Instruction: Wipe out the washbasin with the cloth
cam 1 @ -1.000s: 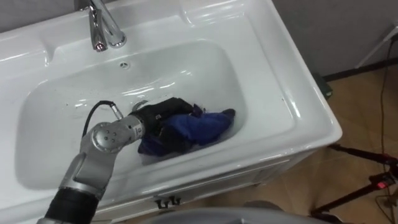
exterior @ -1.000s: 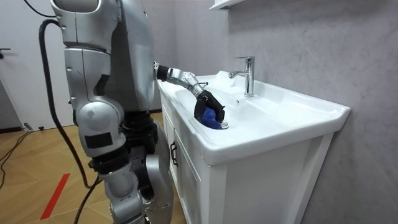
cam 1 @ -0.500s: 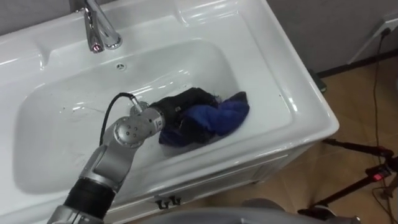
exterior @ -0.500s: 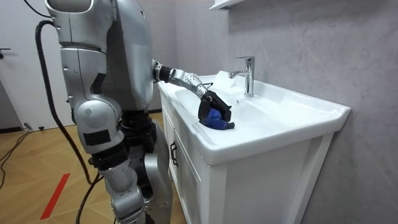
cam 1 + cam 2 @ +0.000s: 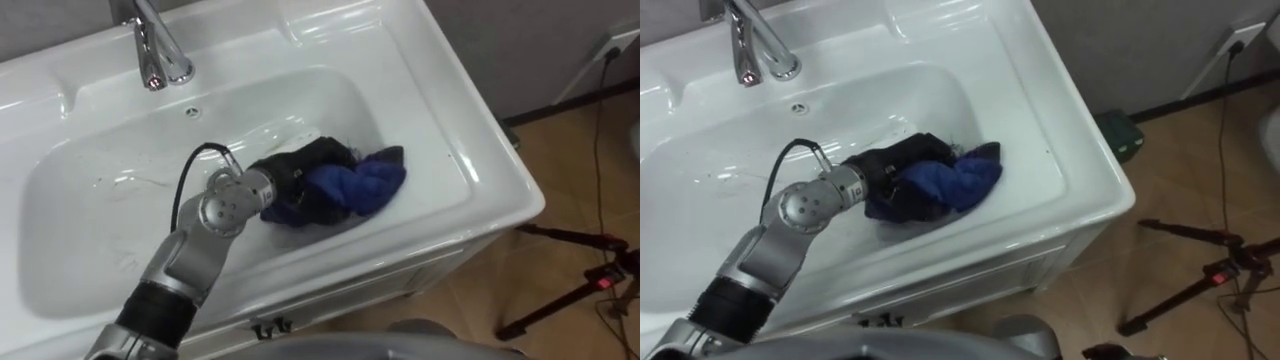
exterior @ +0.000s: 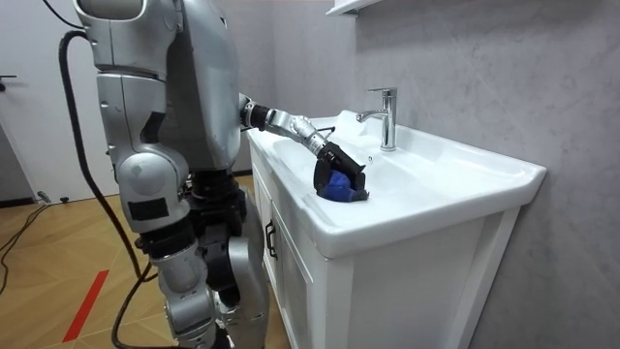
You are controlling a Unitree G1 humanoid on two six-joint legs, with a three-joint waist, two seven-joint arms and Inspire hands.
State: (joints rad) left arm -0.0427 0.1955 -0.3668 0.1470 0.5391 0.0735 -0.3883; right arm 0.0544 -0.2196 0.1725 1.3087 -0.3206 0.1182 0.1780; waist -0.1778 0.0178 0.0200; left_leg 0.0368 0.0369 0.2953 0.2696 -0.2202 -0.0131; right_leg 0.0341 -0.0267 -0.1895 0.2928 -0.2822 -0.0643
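**Blue cloth (image 5: 358, 186) gripped in the white basin (image 5: 478, 150)**

The cloth was seen bunched on the basin's floor, towards its right end. It was clasped by the left hand (image 5: 297, 168), whose dark fingers were curled over it from the left. Part of the cloth was spread beyond the fingertips, towards the right wall. The tap (image 5: 152, 45) was set well apart, on the back rim.
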